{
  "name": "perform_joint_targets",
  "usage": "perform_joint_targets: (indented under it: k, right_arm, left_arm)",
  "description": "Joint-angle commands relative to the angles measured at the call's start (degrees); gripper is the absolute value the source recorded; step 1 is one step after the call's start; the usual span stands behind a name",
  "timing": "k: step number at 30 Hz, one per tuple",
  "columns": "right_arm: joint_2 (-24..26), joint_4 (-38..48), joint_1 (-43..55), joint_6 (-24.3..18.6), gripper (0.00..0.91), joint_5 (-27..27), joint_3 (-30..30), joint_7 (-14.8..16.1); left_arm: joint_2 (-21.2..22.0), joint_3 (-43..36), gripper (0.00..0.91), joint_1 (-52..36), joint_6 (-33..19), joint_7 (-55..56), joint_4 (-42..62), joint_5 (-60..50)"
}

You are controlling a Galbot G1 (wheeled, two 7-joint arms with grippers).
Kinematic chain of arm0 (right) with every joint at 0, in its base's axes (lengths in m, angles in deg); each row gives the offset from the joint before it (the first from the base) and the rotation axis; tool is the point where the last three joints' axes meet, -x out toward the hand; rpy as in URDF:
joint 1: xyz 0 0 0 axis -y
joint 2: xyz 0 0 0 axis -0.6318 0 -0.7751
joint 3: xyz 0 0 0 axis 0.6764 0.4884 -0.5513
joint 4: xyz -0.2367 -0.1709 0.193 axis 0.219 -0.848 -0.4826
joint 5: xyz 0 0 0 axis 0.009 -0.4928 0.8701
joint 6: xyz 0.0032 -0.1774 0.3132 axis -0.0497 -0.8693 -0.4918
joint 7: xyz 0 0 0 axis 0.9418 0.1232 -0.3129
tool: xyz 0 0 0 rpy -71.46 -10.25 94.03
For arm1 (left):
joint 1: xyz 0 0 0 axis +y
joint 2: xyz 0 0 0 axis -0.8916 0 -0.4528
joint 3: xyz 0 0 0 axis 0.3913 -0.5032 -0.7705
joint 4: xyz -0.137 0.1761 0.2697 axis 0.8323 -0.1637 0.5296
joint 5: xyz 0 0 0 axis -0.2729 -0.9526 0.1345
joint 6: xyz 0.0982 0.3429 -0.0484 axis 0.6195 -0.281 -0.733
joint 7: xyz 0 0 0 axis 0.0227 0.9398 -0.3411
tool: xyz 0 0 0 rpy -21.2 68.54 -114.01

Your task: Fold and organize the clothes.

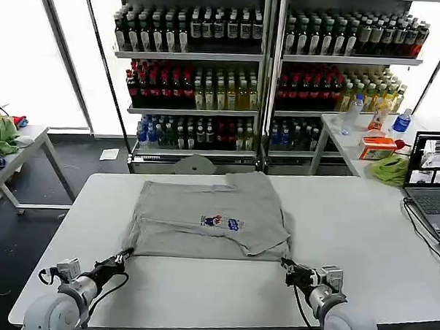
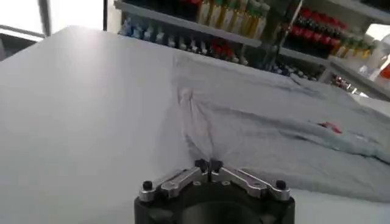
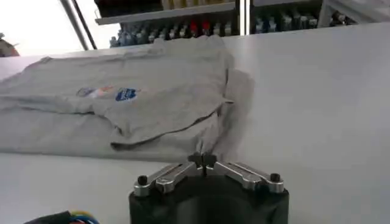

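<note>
Grey shirt (image 1: 207,219) lies partly folded at the middle of the white table (image 1: 363,237), small chest print facing up, some fabric sticking out at the far right corner. My left gripper (image 1: 122,259) sits at the shirt's near left corner, fingertips clenched together on the hem edge. My right gripper (image 1: 288,268) is at the near right corner, also pinched closed on the fabric edge. Laptop (image 1: 432,189) on the table's right edge, bottle shelves (image 1: 268,65) behind.
</note>
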Motion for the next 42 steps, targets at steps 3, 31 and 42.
perform_joint_targets:
  k: [3, 31, 42]
  right_arm:
    - [2.24, -2.01, -2.34, -0.09, 0.0, 0.31, -0.32, 0.41]
    - [8.47, -12.84, -24.45, -3.64, 0.0, -0.62, -9.18, 0.47]
    - [8.15, -15.97, -26.24, -2.56, 0.907, -0.8, -10.31, 0.58]
  left_arm:
    - [0.37, 2.21, 0.0, 5.65, -0.08, 0.34, -5.75, -0.34]
    - [7.94, 13.92, 0.0, 28.41, -0.07, -2.9, -19.43, -6.73]
    - [8.38, 13.25, 0.907, 28.22, -0.14, -3.49, -19.86, -7.56]
